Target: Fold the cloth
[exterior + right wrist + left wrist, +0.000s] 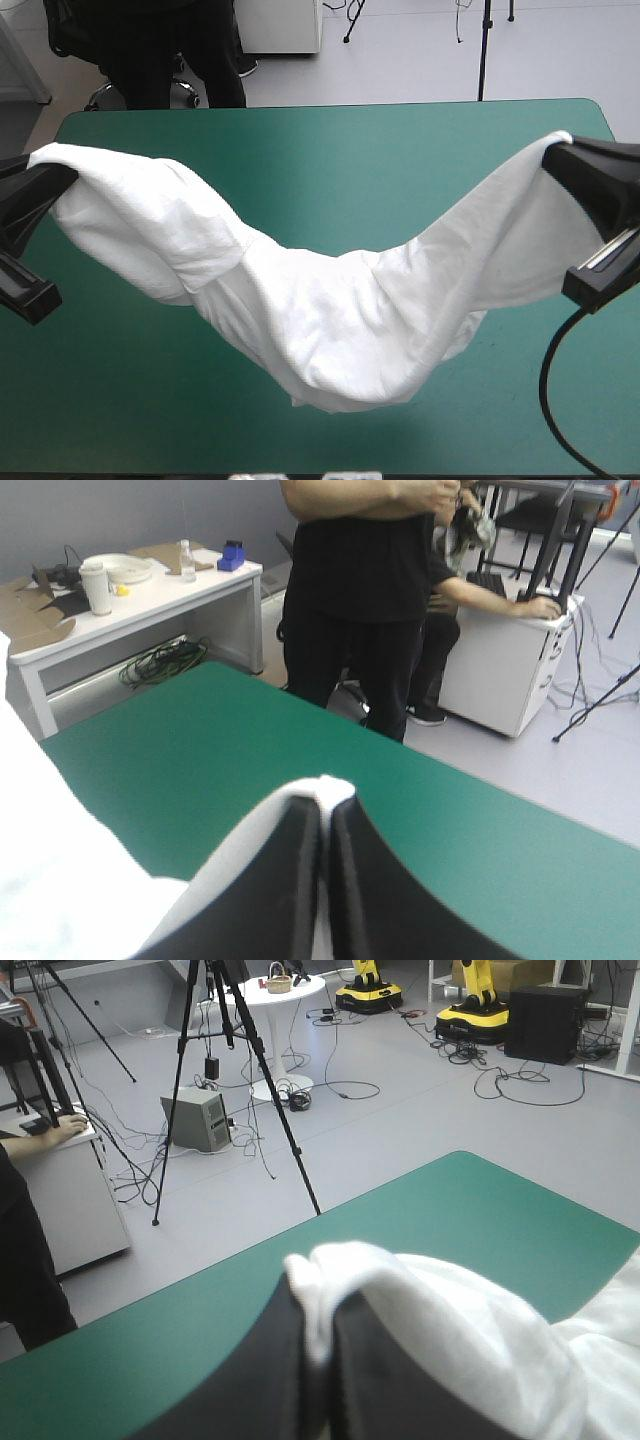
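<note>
The white T-shirt hangs lifted between my two arms, sagging in the middle so its lowest fold hangs above the teal-green table near the front edge. My left gripper holds one end at the table's left side; in the left wrist view the black fingers are shut with white cloth draped over their tips. My right gripper holds the other end at the right side; its fingers meet in an arch with a thin white edge between them.
The teal-green table lies bare behind the hanging shirt, up to its far edge. Both arms are raised above the table's left and right edges.
</note>
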